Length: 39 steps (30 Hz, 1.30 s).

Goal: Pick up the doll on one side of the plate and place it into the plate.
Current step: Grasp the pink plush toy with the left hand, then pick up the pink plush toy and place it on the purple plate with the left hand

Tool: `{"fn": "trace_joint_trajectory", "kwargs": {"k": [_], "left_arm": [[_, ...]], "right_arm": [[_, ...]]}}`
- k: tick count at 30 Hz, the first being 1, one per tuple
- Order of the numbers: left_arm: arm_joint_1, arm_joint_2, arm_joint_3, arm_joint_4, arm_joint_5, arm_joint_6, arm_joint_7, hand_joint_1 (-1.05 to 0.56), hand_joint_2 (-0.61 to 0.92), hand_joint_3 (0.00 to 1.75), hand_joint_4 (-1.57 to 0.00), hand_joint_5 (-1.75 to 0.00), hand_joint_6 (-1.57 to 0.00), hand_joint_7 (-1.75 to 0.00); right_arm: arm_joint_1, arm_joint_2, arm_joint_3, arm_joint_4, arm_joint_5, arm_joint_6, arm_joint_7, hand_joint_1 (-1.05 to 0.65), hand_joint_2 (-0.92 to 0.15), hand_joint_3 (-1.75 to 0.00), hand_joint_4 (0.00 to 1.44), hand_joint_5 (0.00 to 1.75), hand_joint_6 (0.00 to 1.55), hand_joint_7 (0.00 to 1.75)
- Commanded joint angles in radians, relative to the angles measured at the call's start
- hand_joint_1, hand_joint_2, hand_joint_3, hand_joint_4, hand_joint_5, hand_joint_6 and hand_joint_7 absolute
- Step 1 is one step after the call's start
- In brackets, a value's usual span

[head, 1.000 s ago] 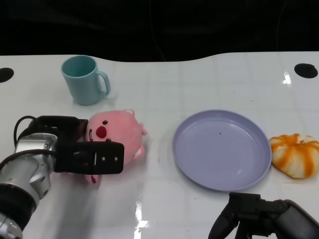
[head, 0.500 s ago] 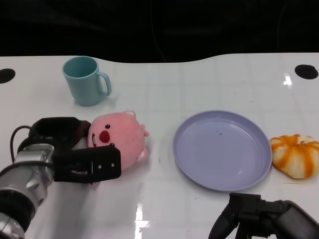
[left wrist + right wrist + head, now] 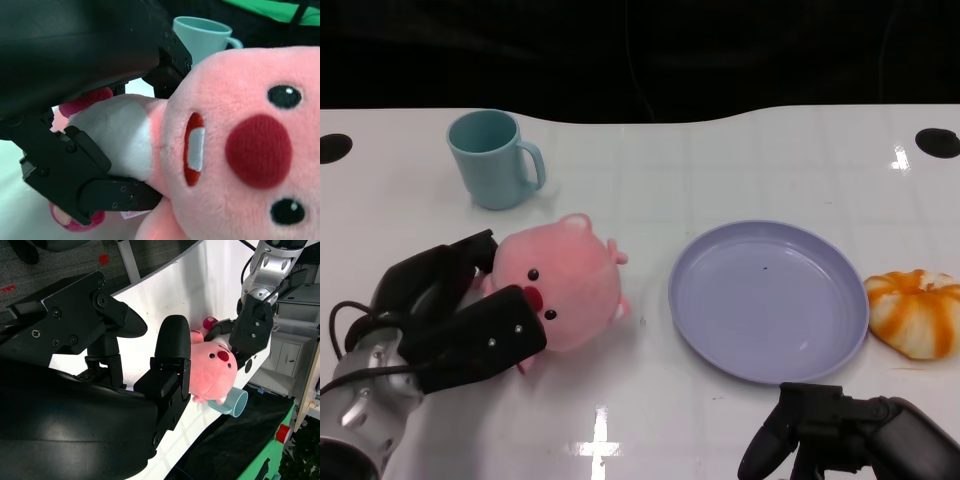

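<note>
While the lavender plate (image 3: 766, 300) sits bare-surfaced on the white table (image 3: 720, 160), the teal mug (image 3: 492, 160) stands upright at rear left, handle to the right; interior not readable from head view.

Orange-and-white striped plush (image 3: 914, 312) lies just beside plate's right rim, outside it.

Pink doll (image 3: 565, 285) is left of the plate, apart from its rim, in front of the mug. Left hand (image 3: 455, 315) grips it: fingers wrapped around the doll's left side and underside, doll's face tilted toward cam.

L wrist view adds what head view lacks: close-up of doll (image 3: 235, 145), red nose, open mouth, black fingers (image 3: 85, 185) pressed against its white belly patch, mug (image 3: 202, 35) behind.

R wrist view shows doll (image 3: 215, 371) side-on w/ mug (image 3: 234, 402) past it and the left hand (image 3: 250, 330) clamped on the doll's far side.

Right hand (image 3: 850, 440) low at near right edge, holding nothing, fingers pointing nearly level; well apart from doll.
</note>
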Motion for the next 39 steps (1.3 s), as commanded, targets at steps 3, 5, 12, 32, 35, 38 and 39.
{"fn": "trace_joint_trajectory", "kwargs": {"k": [3, 5, 12, 32, 35, 38, 39], "left_arm": [[0.021, -0.002, 0.032, -0.129, -0.042, 0.035, -0.067, -0.16, 0.45, 1.29, -0.98, -1.75, -0.77, -1.75], [0.008, -0.015, 0.031, -0.176, -0.040, 0.059, -0.081, -0.18, 0.41, 1.34, -0.98, -1.75, -0.78, -1.75], [-0.056, -0.084, 0.017, -0.284, -0.028, 0.166, -0.132, -0.18, 0.48, 1.21, -0.98, -1.75, -0.77, -1.75], [-0.297, -0.335, -0.122, -0.246, 0.042, 0.476, -0.223, -0.21, 0.52, 1.05, -0.91, -1.75, -0.68, -1.75], [-0.317, -0.360, -0.131, -0.194, 0.040, 0.465, -0.206, -0.22, 0.59, 0.93, -0.91, -1.75, -0.68, -1.75], [-0.338, -0.387, -0.143, -0.141, 0.043, 0.470, -0.197, -0.20, 0.56, 0.97, -0.91, -1.75, -0.67, -1.75], [-0.344, -0.391, -0.148, -0.122, 0.044, 0.457, -0.194, -0.19, 0.52, 1.02, -0.92, -1.75, -0.67, -1.75]], "right_arm": [[0.002, 0.001, -0.008, 0.009, 0.017, -0.001, -0.003, -0.09, -0.60, -0.99, 0.65, 1.57, 0.63, 1.19], [-0.001, -0.002, -0.006, 0.015, 0.010, -0.006, -0.004, -0.08, -0.59, -0.99, 0.65, 1.57, 0.63, 1.20], [-0.001, -0.007, -0.012, 0.030, 0.008, -0.016, -0.002, -0.07, -0.59, -0.99, 0.66, 1.56, 0.63, 1.19], [-0.003, -0.018, -0.017, 0.039, 0.006, -0.036, 0.006, -0.06, -0.61, -0.96, 0.64, 1.54, 0.63, 1.17], [-0.006, -0.018, -0.016, 0.042, 0.005, -0.040, 0.006, -0.07, -0.62, -0.95, 0.64, 1.54, 0.63, 1.17], [-0.007, -0.015, -0.013, 0.048, 0.004, -0.048, 0.004, -0.07, -0.62, -0.95, 0.64, 1.54, 0.63, 1.17], [-0.008, -0.014, -0.013, 0.049, 0.005, -0.048, 0.004, -0.07, -0.62, -0.95, 0.64, 1.54, 0.63, 1.17]]}}
